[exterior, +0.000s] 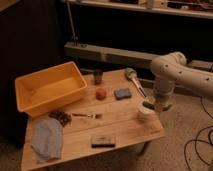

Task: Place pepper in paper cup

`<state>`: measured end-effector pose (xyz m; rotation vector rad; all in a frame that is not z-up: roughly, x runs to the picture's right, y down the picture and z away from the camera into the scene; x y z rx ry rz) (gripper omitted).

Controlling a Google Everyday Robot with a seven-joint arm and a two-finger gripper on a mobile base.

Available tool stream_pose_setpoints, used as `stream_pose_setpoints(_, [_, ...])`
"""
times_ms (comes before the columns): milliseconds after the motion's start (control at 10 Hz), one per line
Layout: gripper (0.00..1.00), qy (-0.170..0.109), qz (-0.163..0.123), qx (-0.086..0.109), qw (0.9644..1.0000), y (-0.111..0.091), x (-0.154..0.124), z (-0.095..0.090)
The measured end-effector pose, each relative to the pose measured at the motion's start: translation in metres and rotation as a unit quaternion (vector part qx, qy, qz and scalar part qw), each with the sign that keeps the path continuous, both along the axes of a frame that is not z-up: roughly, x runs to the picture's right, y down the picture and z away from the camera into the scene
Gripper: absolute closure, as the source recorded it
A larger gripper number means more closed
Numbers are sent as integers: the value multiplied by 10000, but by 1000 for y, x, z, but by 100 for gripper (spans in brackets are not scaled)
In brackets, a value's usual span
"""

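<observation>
A white paper cup (144, 114) stands near the right edge of the wooden table (120, 127). A dark green part of my gripper shows at the cup's top rim, partly over its opening. My gripper (158, 106) hangs from the white arm (172, 70) just right of the cup. Whether the pepper rests in the cup or is held is hidden.
A yellow bin (50, 87) stands at the back left. A dark cup (98, 76), a red-orange round fruit (101, 93), a blue sponge (122, 93), a brush (133, 76), a fork (87, 115), a dark snack pile (61, 117), a blue cloth (47, 137) and a dark bar (103, 141) lie on the table.
</observation>
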<state>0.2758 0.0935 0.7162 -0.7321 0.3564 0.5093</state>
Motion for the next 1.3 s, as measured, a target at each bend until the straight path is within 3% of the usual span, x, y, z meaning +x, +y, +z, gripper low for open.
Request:
stream_pose_setpoints(200, [98, 37, -25, -43, 10000, 0, -1, 4])
stream_pose_setpoints(800, [37, 274, -77, -260, 9993, -3, -1, 17])
stream_pose_setpoints(1000, [22, 321, -99, -320, 9989, -1, 0, 22])
stream_pose_setpoints(1300, [20, 268, 15, -333, 9991, -3, -1, 28])
